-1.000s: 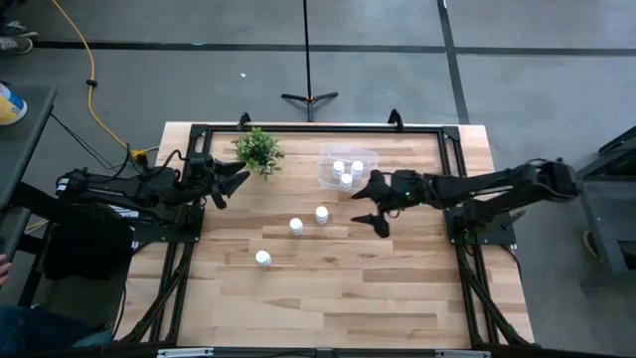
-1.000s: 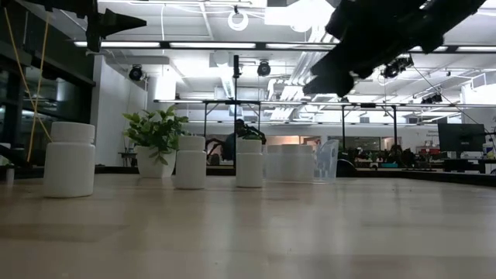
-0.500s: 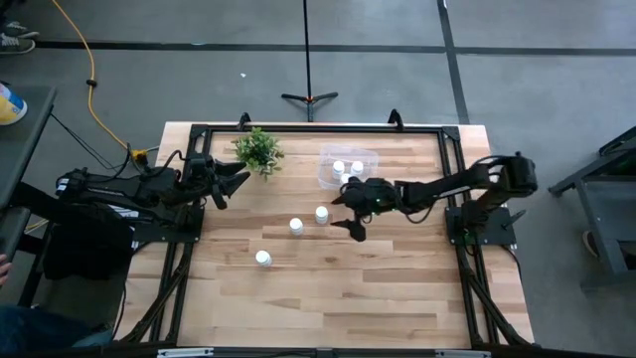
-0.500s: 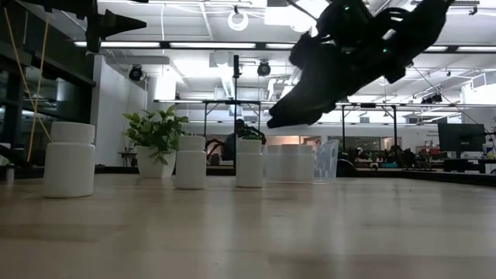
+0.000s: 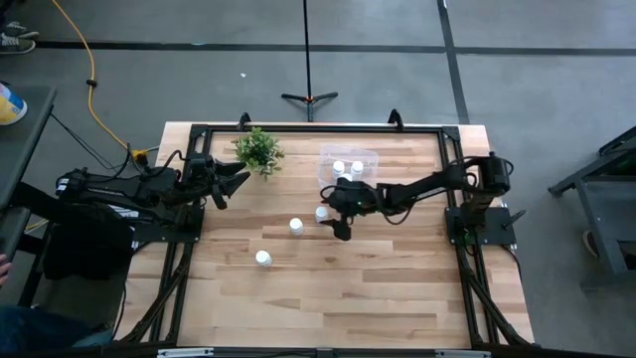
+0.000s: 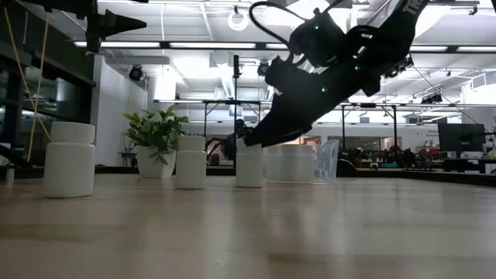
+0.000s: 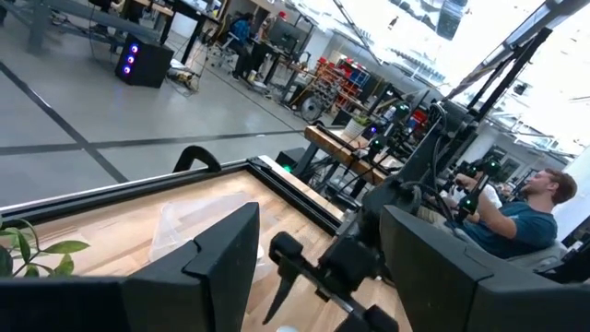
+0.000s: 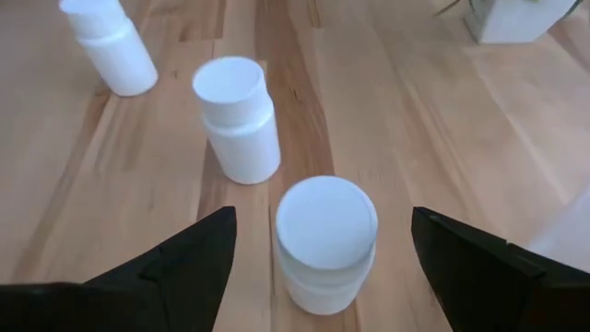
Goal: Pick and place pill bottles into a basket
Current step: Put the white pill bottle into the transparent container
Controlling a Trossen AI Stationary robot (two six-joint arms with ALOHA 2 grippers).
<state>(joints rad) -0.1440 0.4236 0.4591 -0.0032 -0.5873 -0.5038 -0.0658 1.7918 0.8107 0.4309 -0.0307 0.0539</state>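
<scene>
Three white pill bottles stand upright on the wooden table: one point(image 5: 321, 214) nearest the basket, one point(image 5: 295, 226) to its left, one point(image 5: 262, 259) nearer the front. The clear basket point(image 5: 366, 157) at the back holds at least two more bottles point(image 5: 339, 167). My right gripper point(image 5: 331, 214) is open, its fingers on either side of the nearest bottle point(image 8: 327, 240) without touching it. In the low view it point(image 6: 260, 139) hangs slanting down over that bottle point(image 6: 249, 164). My left gripper point(image 5: 237, 187) waits open at the table's left, beside the plant.
A small green potted plant point(image 5: 258, 149) stands at the back left. A black frame point(image 5: 298, 129) runs around the table's edges. Bare wood lies at the table's front half. A person sits in the room beyond the table point(image 7: 525, 217).
My right gripper has gone toward the table's left edge and down, from beside the basket to the bottle nearest it, and stays open with its fingers now around that bottle. The bottles have stayed in place.
</scene>
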